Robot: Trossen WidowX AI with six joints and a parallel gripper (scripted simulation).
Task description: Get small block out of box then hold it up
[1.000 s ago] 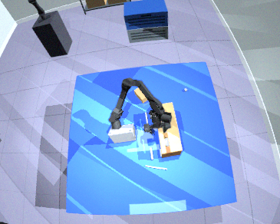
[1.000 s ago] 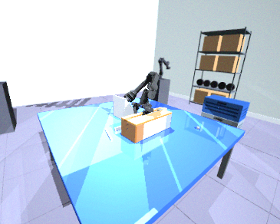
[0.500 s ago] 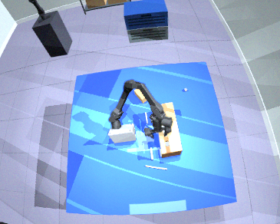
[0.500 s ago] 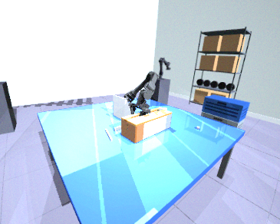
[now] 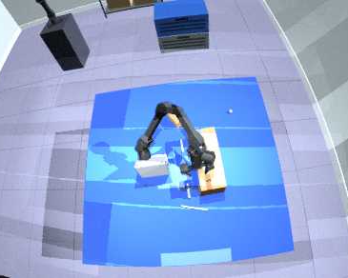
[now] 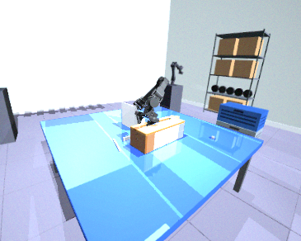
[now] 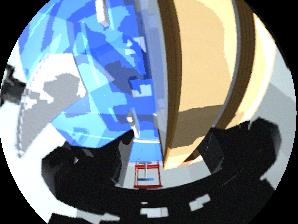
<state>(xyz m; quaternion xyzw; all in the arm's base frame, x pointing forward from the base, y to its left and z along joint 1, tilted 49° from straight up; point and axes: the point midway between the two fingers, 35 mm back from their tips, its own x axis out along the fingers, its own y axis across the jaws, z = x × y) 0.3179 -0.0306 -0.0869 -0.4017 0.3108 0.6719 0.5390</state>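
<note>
The long wooden box (image 5: 218,167) (image 6: 165,134) (image 7: 207,55) stands on the blue table (image 5: 146,233) (image 6: 110,186). Its top shows a long opening between brown wall edges in the wrist view. My gripper (image 5: 196,169) (image 7: 158,128) is open and empty, over the box's edge on the arm's side. In the wrist view one finger is on the table side of that edge and the other is over the box. The small block cannot be made out; the shelf and pocket are not clear, and the arm hides part of the box in the top view.
A white block-like case (image 5: 152,168) (image 6: 128,115) stands by the arm's base. Thin white rods lie on the table, one (image 5: 194,208) (image 6: 117,145) beyond the box's end. A tiny pale object (image 5: 231,111) (image 6: 213,137) lies off toward the blue cabinet. An orange piece (image 5: 174,120) shows beneath the arm.
</note>
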